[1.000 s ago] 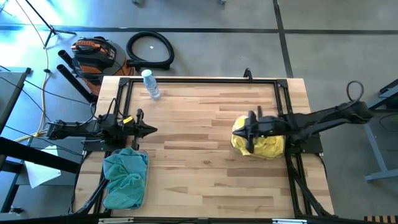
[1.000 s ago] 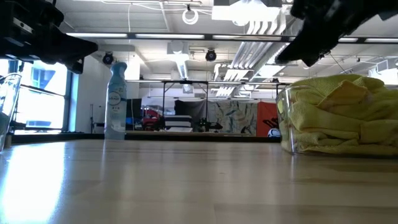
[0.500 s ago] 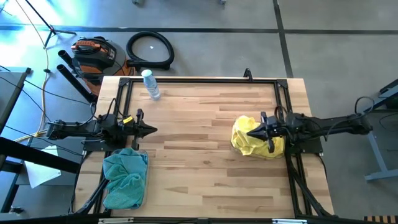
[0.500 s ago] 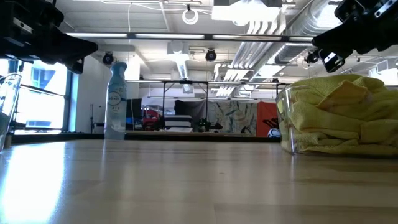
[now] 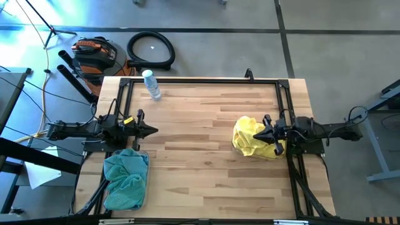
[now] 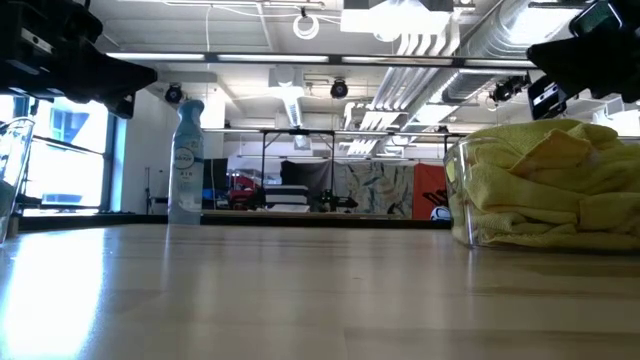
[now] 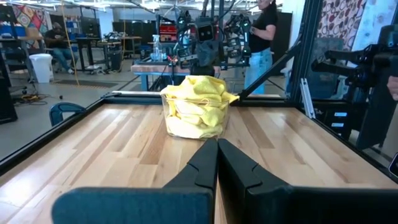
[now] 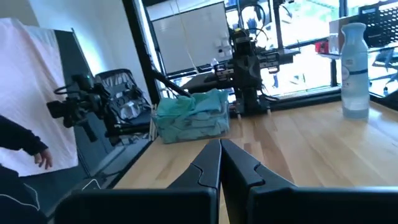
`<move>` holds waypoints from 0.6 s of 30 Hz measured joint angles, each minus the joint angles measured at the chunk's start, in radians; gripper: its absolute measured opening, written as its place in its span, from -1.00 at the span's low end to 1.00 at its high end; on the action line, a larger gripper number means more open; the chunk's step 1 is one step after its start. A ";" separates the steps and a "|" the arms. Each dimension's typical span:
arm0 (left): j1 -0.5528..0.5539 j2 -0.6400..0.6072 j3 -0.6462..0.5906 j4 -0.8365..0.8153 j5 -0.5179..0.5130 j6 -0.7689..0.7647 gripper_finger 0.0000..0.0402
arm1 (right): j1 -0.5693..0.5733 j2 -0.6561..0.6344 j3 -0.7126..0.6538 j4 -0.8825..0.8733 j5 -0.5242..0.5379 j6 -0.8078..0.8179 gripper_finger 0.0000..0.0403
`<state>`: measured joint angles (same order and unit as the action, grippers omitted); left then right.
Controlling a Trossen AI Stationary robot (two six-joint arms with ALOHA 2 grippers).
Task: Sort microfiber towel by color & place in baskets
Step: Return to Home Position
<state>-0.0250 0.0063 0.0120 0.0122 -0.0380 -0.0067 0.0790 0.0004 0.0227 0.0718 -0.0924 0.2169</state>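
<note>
A grey concrete floor (image 5: 250,37) surrounds the pale wooden worktop (image 5: 206,119), which fills the middle of the high view inside a black metal frame (image 5: 200,79).

The left arm comes in from the picture's left at mid-height. Its left claw (image 5: 154,130) points toward the centre, clenched on nothing, with the fingers pressed together in its wrist view. The right arm reaches in from the right edge at about the same height. The right claw (image 5: 252,133) hangs above the yellow heap, also clenched and empty, and the low view shows it clear of the cloth.

At the lower left of the high view, just below the left claw, the teal towels (image 5: 125,178) lie bunched in the left basket (image 8: 186,132) and rise above its rim. Right of centre, the yellow towels (image 5: 245,145) are piled in the clear right basket (image 6: 462,200), spilling a little over its rim.

A spray bottle (image 5: 151,85) stands upright near the worktop's upper left corner, well apart from both baskets. A black hose (image 5: 150,50) lies coiled on the floor above it.
</note>
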 joint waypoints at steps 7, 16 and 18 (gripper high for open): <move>0.000 0.000 0.000 0.000 0.000 0.000 -1.00 | 0.000 0.001 -0.013 0.043 -0.018 -0.056 -1.00; 0.000 0.000 0.000 0.000 0.000 0.000 -1.00 | 0.000 0.002 -0.013 -0.043 0.040 -0.151 -1.00; 0.000 0.000 0.000 0.000 0.000 0.000 -1.00 | 0.000 0.004 -0.013 -0.052 0.043 -0.143 -1.00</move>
<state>-0.0250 0.0063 0.0120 0.0122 -0.0380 -0.0069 0.0788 0.0047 0.0097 0.0199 -0.0495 0.0743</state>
